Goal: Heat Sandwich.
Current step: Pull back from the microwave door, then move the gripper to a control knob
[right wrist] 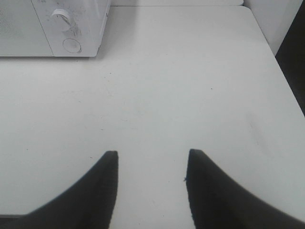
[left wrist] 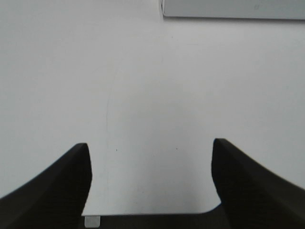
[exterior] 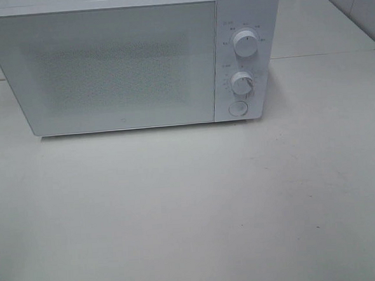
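Your left hand (left wrist: 150, 143) (jaws wide) and right hand (right wrist: 152, 151) (less so) hang empty over the bench (exterior: 192, 210) facing the shut microwave (exterior: 119, 65), likely poised for its door; the sandwich shows in no view.

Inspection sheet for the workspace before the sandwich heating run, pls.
Surface: white table, faint marks only.
Job's things: microwave at the back, door closed; sandwich not in view.
Clutter: nothing seen.
Grippers: left gripper open, empty; right gripper open, empty; both over the table.
Cables: nothing seen.
Surroundings: pale surface behind the table; dark gap past the table's edge.
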Robot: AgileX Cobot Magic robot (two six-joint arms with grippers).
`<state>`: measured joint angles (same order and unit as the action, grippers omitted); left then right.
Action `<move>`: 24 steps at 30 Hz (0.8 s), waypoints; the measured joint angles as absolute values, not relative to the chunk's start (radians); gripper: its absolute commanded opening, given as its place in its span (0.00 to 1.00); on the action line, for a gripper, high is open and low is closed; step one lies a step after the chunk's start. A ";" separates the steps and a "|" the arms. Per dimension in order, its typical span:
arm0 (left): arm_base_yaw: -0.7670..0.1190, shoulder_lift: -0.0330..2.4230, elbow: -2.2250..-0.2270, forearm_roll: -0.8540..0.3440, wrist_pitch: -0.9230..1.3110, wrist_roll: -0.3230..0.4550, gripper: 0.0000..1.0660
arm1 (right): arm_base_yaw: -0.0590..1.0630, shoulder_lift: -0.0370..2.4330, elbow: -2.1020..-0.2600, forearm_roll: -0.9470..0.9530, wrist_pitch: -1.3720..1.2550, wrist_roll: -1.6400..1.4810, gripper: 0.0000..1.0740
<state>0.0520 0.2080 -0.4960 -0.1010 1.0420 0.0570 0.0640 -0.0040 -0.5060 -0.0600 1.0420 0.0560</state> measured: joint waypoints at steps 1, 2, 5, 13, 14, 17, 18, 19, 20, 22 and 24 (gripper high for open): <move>0.052 0.157 -0.496 -0.101 1.042 0.056 0.62 | 0.064 -0.004 -0.506 -0.060 1.042 0.056 0.43; 0.052 0.131 -0.496 -0.101 1.042 0.056 0.62 | 0.064 -0.004 -0.506 -0.060 1.042 0.056 0.43; 0.052 0.087 -0.495 -0.101 1.043 0.056 0.62 | 0.064 -0.004 -0.506 -0.060 1.042 0.056 0.43; 0.052 -0.002 -0.494 -0.099 1.044 0.055 0.62 | 0.064 -0.004 -0.506 -0.060 1.042 0.056 0.43; 0.052 -0.002 -0.494 -0.099 1.044 0.055 0.62 | 0.064 -0.004 -0.506 -0.060 1.042 0.056 0.43; 0.052 -0.002 -0.494 -0.099 1.044 0.054 0.62 | 0.064 -0.004 -0.506 -0.060 1.042 0.056 0.43; 0.052 -0.002 -0.494 -0.099 1.044 0.054 0.62 | 0.064 -0.004 -0.506 -0.060 1.042 0.056 0.43; 0.052 -0.002 -0.494 -0.099 1.044 0.054 0.62 | 0.064 -0.004 -0.506 -0.060 1.042 0.056 0.43; 0.052 -0.002 -0.494 -0.099 1.044 0.054 0.62 | 0.064 -0.004 -0.506 -0.060 1.042 0.056 0.43; 0.052 -0.002 -0.494 -0.099 1.044 0.054 0.62 | 0.064 -0.004 -0.506 -0.060 1.042 0.056 0.43; 0.052 -0.002 -0.494 -0.099 1.044 0.055 0.62 | 0.064 -0.004 -0.506 -0.060 1.042 0.056 0.43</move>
<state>0.0520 -0.0020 -0.4940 -0.0990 1.0440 0.0550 0.0640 -0.0040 -0.5060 -0.0600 1.0420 0.0560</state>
